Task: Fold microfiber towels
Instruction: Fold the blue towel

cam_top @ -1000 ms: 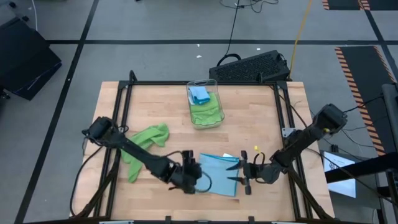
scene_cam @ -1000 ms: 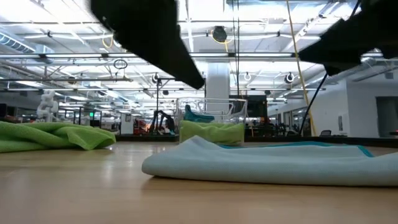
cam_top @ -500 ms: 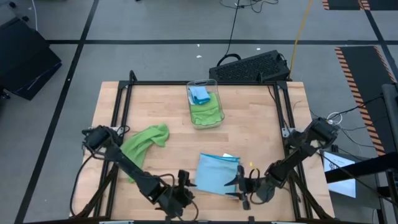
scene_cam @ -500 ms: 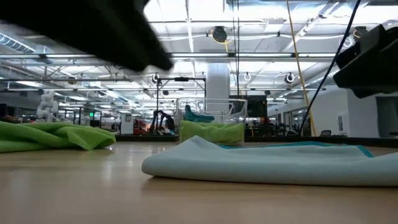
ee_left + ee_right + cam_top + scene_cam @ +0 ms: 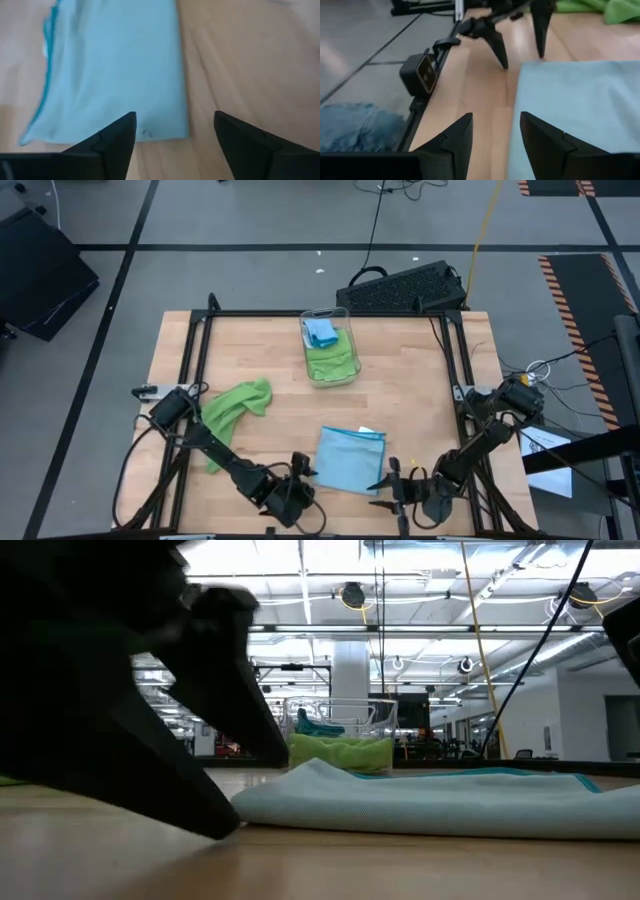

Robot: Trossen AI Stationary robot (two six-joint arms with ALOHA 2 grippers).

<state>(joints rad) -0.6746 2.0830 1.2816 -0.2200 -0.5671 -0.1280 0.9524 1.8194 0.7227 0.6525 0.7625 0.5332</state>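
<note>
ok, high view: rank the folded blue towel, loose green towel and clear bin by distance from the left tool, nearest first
1. Folded light blue towel: right beside the left tool, near the table's front edge.
2. Loose green towel: crumpled on the table's left side, farther back.
3. Clear bin: at the back centre, holding green and blue towels, farthest.

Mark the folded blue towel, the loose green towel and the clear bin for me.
folded blue towel [image 5: 349, 459], high view, middle of its top face
loose green towel [image 5: 232, 406], high view, centre of the crumpled cloth
clear bin [image 5: 325, 313], high view, its far rim
</note>
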